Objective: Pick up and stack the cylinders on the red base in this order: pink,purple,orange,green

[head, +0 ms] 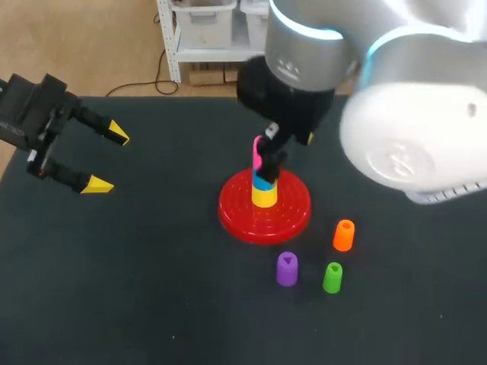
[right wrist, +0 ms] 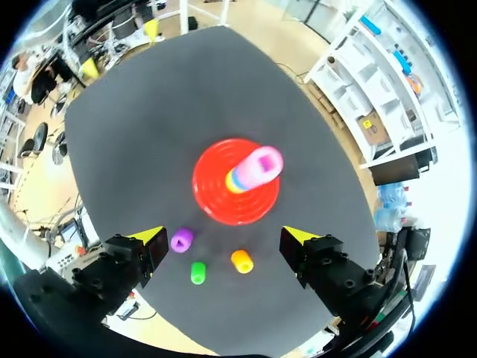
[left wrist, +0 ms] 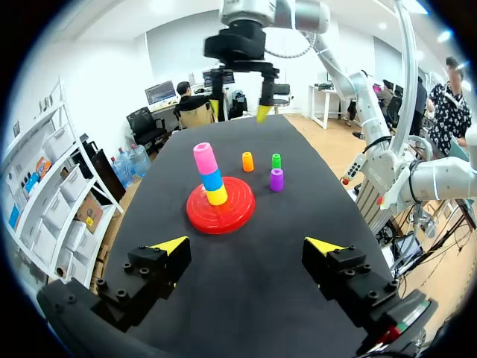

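Head view: the right arm's casing covers the worktop's far right corner, and its dark wrist hides most of the right hand. A black finger overlaps the pink cylinder, so this view cannot tell whether they touch.
Left wrist view: seen from the side, the right hand hangs well above the stack, apart from it, its two yellow tips spread and nothing between them.
Right wrist view: looking straight down, the right hand has its fingers wide apart and empty. The stack is ahead of it, with the pink cylinder's hollow top showing.
Left hand: the left hand is over the worktop's left side, well apart from everything, fingers wide open and holding nothing.
Surface: the worktop is a dark, plain mat.
Red base: the red base is a ribbed disc near the worktop's middle.
On the base: a yellow cylinder sits at the bottom, a blue cylinder on it, and the pink cylinder on top.
Loose pieces: the purple cylinder, green cylinder and orange cylinder stand upright on the worktop near the base's right side. None of the three touches another or the base.
Nearest the base: the purple cylinder stands just off its rim.
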`<state>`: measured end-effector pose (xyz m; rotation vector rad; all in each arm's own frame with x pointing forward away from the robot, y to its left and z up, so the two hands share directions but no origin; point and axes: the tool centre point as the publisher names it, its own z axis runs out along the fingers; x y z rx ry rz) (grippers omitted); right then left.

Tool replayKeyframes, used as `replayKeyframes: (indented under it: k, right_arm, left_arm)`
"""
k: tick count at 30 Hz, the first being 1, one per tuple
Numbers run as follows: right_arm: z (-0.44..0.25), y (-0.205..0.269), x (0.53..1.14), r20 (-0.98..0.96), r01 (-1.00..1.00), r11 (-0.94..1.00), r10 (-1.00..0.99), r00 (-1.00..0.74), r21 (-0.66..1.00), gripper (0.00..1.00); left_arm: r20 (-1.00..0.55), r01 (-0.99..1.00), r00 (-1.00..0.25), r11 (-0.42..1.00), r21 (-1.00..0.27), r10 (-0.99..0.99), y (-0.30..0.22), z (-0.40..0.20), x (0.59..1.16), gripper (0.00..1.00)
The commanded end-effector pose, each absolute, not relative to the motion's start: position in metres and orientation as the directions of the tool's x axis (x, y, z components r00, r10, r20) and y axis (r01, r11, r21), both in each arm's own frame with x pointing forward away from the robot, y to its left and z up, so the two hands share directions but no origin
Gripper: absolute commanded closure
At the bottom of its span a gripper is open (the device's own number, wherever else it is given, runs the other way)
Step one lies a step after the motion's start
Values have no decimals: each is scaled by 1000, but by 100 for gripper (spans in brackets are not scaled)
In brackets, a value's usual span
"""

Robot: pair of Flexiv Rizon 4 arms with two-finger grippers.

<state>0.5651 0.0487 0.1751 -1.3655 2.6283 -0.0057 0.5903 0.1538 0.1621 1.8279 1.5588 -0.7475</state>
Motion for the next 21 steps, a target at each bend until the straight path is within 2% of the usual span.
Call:
replayKeyframes:
  k: [1, 21]
  right_arm:
    - [164, 42, 546, -208, -827, 557, -820, -533, -77, 0]
    - [112, 47, 485, -92, -885, 462, -885, -456, -65, 0]
  left_arm:
    - [-755, 989, 149, -115, 97, 638, 154, 161, 590, 0]
    - [-755, 989, 149, -115, 97, 638, 154, 161, 590, 0]
